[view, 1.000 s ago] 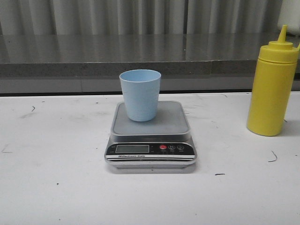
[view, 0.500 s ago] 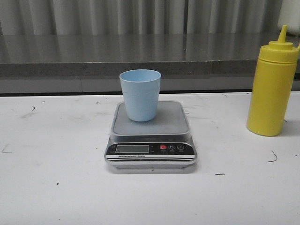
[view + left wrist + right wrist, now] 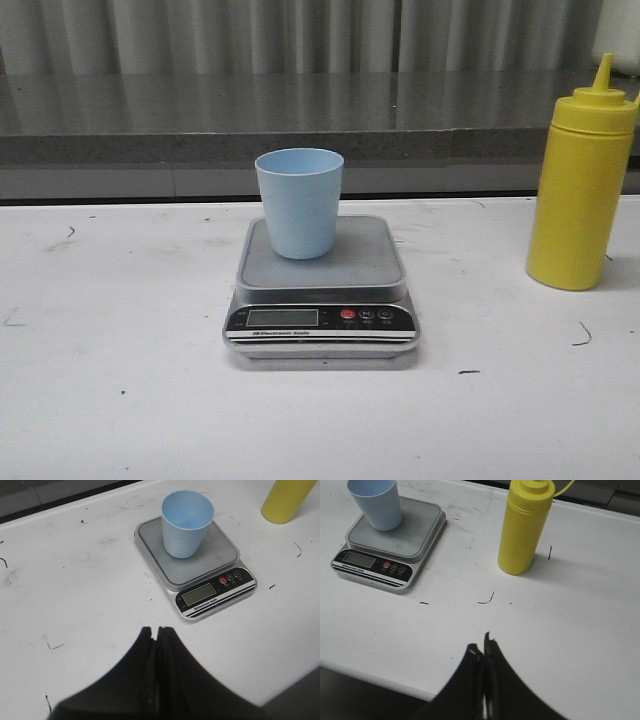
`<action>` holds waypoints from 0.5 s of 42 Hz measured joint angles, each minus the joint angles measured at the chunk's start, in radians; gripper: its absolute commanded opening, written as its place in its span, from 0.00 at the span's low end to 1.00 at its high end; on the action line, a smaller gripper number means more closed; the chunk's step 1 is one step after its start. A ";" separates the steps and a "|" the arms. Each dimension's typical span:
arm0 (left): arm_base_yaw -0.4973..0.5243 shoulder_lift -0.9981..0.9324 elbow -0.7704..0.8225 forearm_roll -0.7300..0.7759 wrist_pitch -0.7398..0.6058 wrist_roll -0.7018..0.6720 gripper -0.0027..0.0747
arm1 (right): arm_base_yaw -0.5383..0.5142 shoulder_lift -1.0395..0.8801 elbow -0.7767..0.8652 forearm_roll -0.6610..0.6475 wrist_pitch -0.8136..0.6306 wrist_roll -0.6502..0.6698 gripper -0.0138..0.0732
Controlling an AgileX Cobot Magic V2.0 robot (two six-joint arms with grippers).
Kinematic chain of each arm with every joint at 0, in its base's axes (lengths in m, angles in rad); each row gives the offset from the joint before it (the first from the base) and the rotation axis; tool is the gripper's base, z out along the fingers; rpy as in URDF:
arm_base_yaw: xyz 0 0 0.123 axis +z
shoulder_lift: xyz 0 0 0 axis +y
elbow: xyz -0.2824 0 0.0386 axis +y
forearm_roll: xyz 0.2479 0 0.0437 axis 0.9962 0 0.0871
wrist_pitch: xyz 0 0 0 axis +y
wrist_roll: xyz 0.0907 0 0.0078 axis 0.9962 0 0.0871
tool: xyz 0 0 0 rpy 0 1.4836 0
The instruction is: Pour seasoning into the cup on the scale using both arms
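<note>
The light blue cup (image 3: 299, 202) stands upright and empty on the silver platform of the scale (image 3: 321, 285) at the table's middle. It also shows in the left wrist view (image 3: 186, 523) and the right wrist view (image 3: 376, 502). The yellow seasoning bottle (image 3: 583, 190) stands upright at the right, capped; it shows in the right wrist view (image 3: 524, 527). My left gripper (image 3: 156, 631) is shut and empty, over the table near the front edge, short of the scale (image 3: 197, 560). My right gripper (image 3: 482, 645) is shut and empty, near the front edge, short of the bottle. Neither gripper shows in the front view.
The white table (image 3: 120, 380) bears small dark scuff marks. A grey stone ledge (image 3: 200, 120) runs along the back, with a corrugated wall behind it. The table's front edge (image 3: 380, 680) shows in the right wrist view.
</note>
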 measured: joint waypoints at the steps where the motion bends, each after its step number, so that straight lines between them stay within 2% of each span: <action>1: 0.000 0.000 0.000 0.000 0.000 0.000 0.01 | 0.000 0.000 0.000 0.000 0.000 0.000 0.02; 11: 0.024 -0.056 0.049 0.044 -0.044 0.000 0.01 | 0.000 0.000 0.000 0.000 0.000 0.000 0.02; 21: 0.255 -0.331 0.339 0.067 -0.336 0.000 0.01 | 0.000 0.000 0.000 0.000 0.000 0.000 0.02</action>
